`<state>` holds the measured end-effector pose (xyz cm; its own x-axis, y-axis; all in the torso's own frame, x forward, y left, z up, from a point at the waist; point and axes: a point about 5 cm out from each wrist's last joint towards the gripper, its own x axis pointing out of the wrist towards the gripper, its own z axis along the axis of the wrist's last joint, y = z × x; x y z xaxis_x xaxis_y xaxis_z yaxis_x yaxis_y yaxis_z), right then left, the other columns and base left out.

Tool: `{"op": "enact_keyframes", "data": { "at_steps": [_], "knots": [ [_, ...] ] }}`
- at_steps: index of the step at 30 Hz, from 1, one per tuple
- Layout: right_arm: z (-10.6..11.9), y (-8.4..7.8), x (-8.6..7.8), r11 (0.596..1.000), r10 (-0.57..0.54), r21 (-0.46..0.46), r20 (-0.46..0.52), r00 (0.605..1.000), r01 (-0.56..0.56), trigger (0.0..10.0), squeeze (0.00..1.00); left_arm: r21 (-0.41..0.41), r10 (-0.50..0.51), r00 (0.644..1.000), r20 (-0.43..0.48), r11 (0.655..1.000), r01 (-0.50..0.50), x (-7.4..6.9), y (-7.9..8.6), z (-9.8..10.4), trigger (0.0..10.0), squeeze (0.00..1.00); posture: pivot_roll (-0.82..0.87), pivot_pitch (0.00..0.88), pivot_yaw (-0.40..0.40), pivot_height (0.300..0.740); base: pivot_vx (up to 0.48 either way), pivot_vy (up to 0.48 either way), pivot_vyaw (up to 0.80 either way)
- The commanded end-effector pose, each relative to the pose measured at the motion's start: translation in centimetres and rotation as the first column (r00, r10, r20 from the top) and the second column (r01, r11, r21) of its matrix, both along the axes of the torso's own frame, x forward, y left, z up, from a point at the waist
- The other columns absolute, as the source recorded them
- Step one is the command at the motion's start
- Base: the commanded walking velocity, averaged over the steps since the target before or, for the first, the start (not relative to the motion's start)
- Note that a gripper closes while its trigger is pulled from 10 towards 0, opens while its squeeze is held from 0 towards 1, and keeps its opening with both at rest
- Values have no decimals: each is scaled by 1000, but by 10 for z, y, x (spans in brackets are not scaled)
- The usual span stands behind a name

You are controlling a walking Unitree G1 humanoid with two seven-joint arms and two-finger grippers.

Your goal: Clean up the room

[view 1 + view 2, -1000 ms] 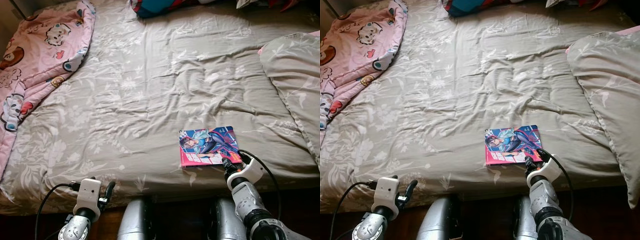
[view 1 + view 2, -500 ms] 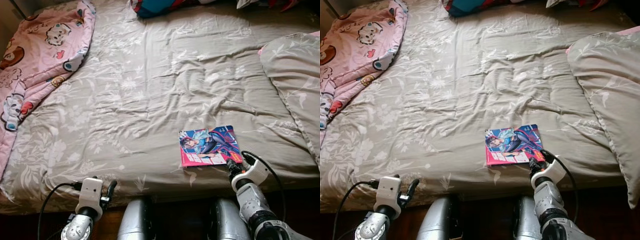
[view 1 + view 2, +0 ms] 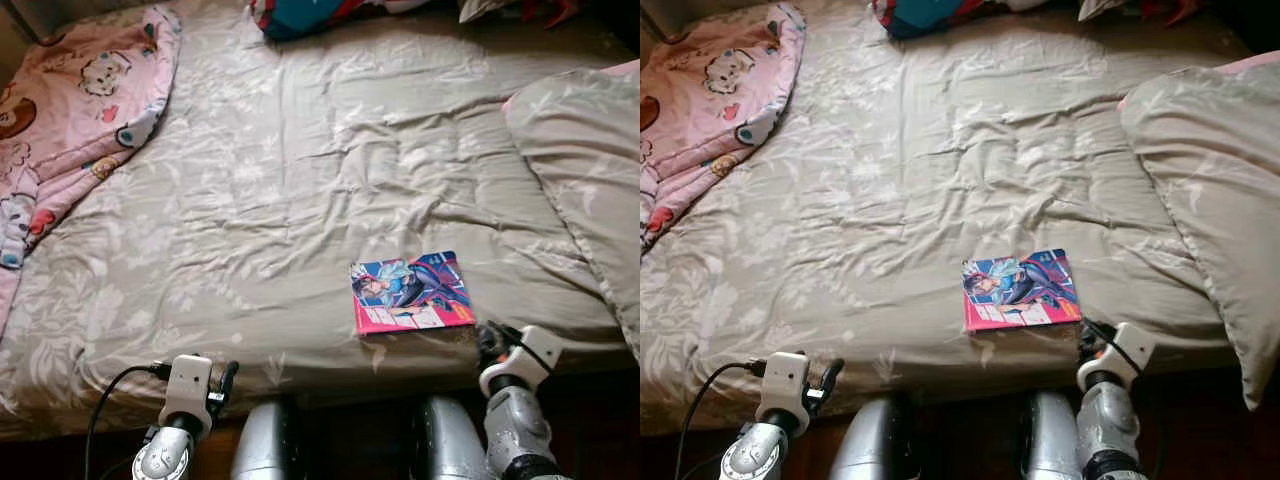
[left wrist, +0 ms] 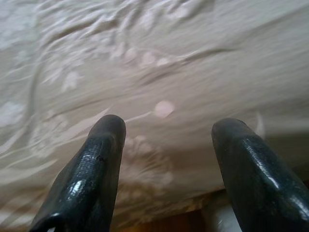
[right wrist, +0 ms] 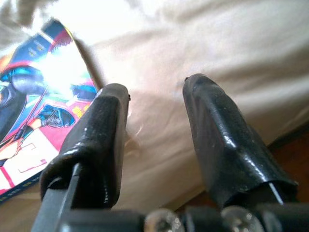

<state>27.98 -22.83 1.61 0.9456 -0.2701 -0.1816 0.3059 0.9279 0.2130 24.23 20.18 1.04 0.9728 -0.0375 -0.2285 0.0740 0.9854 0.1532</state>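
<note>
Cleanup barely begun: comic book (image 3: pixel 411 292) lies unlifted lower-centre on the bed (image 3: pixel 330 170), right hand (image 5: pixel 154 140) open and empty just beside it, left hand (image 4: pixel 166 159) open, idle.

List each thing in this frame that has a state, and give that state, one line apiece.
Comic book: closed, flat on the bed near its front edge, cover up.
Bedspread: spread out, wrinkled.
Pink blanket: bunched at the bed's left side.
Pillow: lying at the bed's right side.
Right gripper: fingers open, beside the book, holding nothing.
Left gripper: fingers open, empty, at the bed edge.
</note>
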Motion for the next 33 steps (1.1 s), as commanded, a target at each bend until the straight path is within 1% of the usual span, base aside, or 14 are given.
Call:
{"op": "enact_keyframes", "data": {
  "at_steps": [1,2,5,8,10,12,13,15,17,20,22,24,29,33],
  "knots": [
    [-9,8,-8,999,33,-30,-27,999,-34,10000,0,-2,29,999,-34,1000,-29,-6,3,-9,10000,0,-31,204,80,625,0,0,0],
    [-9,9,-9,997,53,-52,-35,998,-54,10000,0,-13,35,999,-30,999,-35,-3,0,-8,10000,0,-42,191,71,625,0,0,0],
    [-12,9,-10,998,50,-33,-51,997,-52,10000,0,-31,43,999,-29,999,-44,3,-4,-8,10000,0,-57,176,64,625,0,0,0],
    [-19,9,-10,999,40,-5,-122,992,-41,10000,0,-48,79,996,-44,995,-82,6,-4,-12,10000,0,-75,137,51,625,0,0,0],
    [-18,11,-9,999,47,12,-113,992,-46,10000,0,-47,81,996,-39,995,-83,8,-3,-11,10000,0,-79,125,46,625,0,0,0],
    [-16,18,-3,994,112,22,-115,987,-110,10000,0,-59,87,996,-34,994,-89,14,-4,-10,10000,0,-80,90,35,630,0,0,0],
    [-16,18,-3,994,112,22,-115,987,-110,10000,0,-59,87,996,-34,994,-89,14,-4,-10,10000,0,-80,90,35,630,0,0,0],
    [-19,23,-2,988,155,16,-154,976,-154,10000,0,-66,94,993,-67,993,-99,15,-4,-15,10000,0,-81,58,25,645,0,0,0],
    [-24,24,-4,987,164,34,-203,965,-160,10000,0,-78,144,981,-131,985,-155,10,0,-25,10000,0,-92,15,13,660,0,0,0],
    [-29,23,-7,988,157,50,-240,958,-149,10000,0,-104,186,964,-189,973,-208,4,2,-34,10000,0,-93,0,8,680,0,0,0],
    [-30,22,-8,988,156,60,-249,956,-146,10000,0,-107,192,959,-208,970,-217,2,2,-37,10000,0,-91,0,7,690,0,0,0],
    [-37,24,-13,985,156,117,-292,944,-126,10000,0,-77,180,946,-268,975,-207,-4,0,-46,10000,0,-84,0,4,705,0,0,0],
    [-46,26,-21,982,177,127,-354,918,-140,10000,0,-44,208,915,-346,970,-237,-15,5,-57,10000,0,-78,0,3,730,0,0,0],
    [-59,31,-34,979,199,123,-438,877,-161,10000,0,-40,220,885,-410,965,-259,-23,6,-64,10000,0,-74,0,0,740,0,0,0]
  ]
}}
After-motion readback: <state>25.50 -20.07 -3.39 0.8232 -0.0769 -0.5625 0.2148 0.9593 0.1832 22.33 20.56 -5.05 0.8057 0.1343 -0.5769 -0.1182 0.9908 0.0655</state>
